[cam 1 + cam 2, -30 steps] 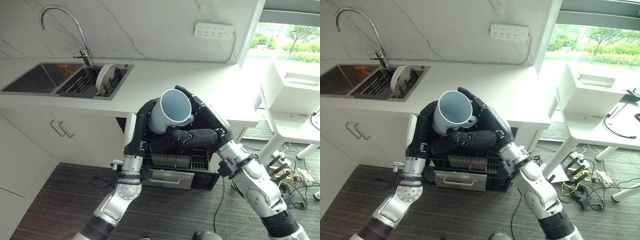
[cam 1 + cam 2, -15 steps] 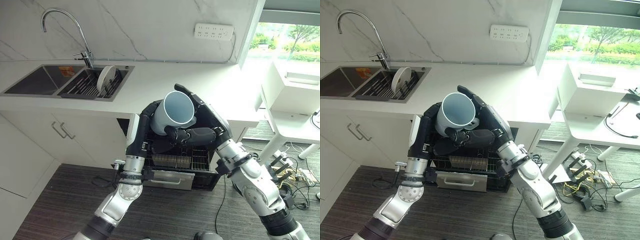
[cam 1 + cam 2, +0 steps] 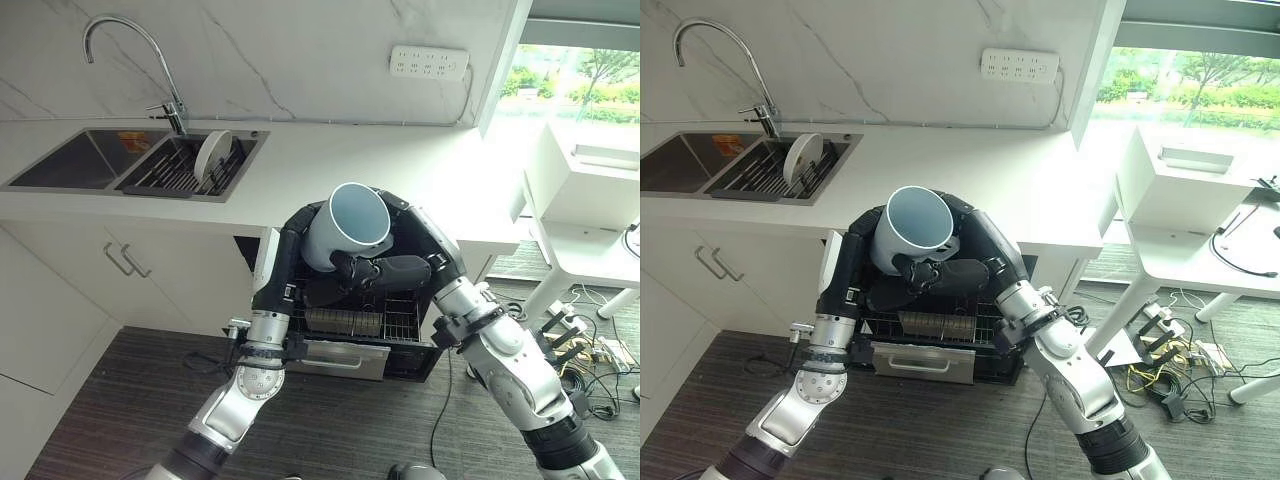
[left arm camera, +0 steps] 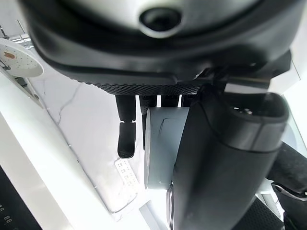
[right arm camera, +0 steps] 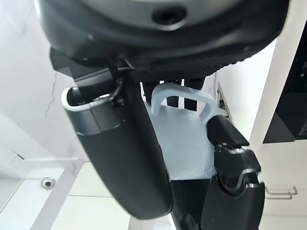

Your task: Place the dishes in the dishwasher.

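Pale blue-grey ceramic mug [image 3: 345, 225] cradled between both hands: left hand [image 3: 290, 252] fingers curled behind wall, right hand [image 3: 400, 262] thumb and fingers clamping base (handle side). Rigid, glazed, likely slippery, breakable; grip body.

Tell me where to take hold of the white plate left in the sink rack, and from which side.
Pinch the upper rim of the white plate, coming down from above. It stands on edge in the sink rack, so its lower rim sits between the bars and only its top edge is free. Both hands are busy with the mug.
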You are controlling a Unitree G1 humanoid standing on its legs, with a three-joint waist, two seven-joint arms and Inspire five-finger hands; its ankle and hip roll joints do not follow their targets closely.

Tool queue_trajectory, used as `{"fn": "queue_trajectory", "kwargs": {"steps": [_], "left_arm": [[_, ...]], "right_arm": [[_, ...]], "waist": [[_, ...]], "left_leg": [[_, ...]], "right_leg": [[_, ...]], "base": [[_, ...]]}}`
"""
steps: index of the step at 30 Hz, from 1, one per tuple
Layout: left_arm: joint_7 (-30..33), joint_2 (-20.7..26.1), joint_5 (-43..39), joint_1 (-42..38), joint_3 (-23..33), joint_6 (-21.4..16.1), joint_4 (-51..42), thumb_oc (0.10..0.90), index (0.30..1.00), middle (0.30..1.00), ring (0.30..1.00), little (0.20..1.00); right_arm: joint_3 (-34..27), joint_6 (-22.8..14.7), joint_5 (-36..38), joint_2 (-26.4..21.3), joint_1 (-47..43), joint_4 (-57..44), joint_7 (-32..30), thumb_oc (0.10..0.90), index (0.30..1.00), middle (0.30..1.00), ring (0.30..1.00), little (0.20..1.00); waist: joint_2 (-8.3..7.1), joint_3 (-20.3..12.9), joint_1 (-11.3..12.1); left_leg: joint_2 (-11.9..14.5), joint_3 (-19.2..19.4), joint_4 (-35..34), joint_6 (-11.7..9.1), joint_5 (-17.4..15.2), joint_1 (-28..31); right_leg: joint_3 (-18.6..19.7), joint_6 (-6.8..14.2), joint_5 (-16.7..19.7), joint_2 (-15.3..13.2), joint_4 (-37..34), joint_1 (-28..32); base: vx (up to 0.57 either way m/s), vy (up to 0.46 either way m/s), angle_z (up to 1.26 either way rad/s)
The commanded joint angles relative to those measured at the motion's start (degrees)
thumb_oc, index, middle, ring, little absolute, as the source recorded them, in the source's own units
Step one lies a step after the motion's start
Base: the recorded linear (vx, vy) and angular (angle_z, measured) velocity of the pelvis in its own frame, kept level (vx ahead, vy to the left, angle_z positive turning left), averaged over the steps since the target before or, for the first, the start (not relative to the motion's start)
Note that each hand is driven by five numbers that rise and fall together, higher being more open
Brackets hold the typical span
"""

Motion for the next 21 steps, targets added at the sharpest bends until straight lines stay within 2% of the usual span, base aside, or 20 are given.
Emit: {"fn": "queue_trajectory", "kwargs": {"steps": [1,18,19,20,21], "left_arm": [[0.61,0.14,1.49,-10.64,-1.81,-5.26,-2.71,0.400,0.300,0.300,0.300,0.300],[-0.56,-0.02,-1.12,-9.59,-2.32,-4.17,-2.18,0.400,0.300,0.300,0.300,0.300],[-0.92,-0.25,-1.95,-9.36,-2.12,-3.70,-2.13,0.569,0.554,0.554,0.554,0.554],[-1.04,-0.27,-2.07,-9.31,-2.05,-3.58,-2.16,0.640,0.660,0.660,0.660,0.660],[-1.32,-0.41,-2.84,-9.06,-1.74,-3.24,-2.31,0.800,0.900,0.900,0.900,0.900]], "right_arm": [[-0.59,-5.91,1.65,3.81,-10.10,-4.86,0.96,0.400,0.300,0.300,0.300,0.300],[-0.64,-7.25,1.22,4.48,-9.85,-5.04,-1.54,0.400,0.300,0.300,0.300,0.300],[-0.70,-7.41,0.92,4.56,-9.61,-4.91,-1.73,0.400,0.300,0.300,0.300,0.300],[-0.72,-7.40,0.88,4.58,-9.58,-4.93,-1.78,0.400,0.300,0.300,0.300,0.300],[-0.89,-7.36,0.65,4.64,-9.39,-4.99,-1.88,0.400,0.300,0.300,0.300,0.300]], "waist": [[-2.01,-2.08,0.13],[-1.78,-1.74,0.28],[-1.80,-1.72,0.35],[-1.79,-1.73,0.35],[-1.79,-1.68,0.37]], "left_leg": [[-1.61,-0.01,5.29,3.57,-10.83,0.10],[-1.68,0.00,5.29,3.64,-10.68,0.00],[-1.67,0.01,5.29,3.64,-10.65,0.00],[-1.69,-0.01,5.29,3.65,-10.65,0.01],[-1.70,-0.04,5.29,3.64,-10.64,0.00]], "right_leg": [[1.09,5.34,-2.19,-0.65,-7.53,7.59],[1.07,5.27,-2.20,-0.66,-7.53,7.57],[1.03,5.26,-2.20,-0.69,-7.53,7.61],[1.04,5.25,-2.20,-0.68,-7.53,7.61],[1.02,5.24,-2.22,-0.67,-7.53,7.63]], "base": [[0.00,0.000,0.00],[0.00,0.000,0.00],[0.00,0.000,0.00],[0.00,0.000,0.00],[0.00,0.000,0.00]]}}
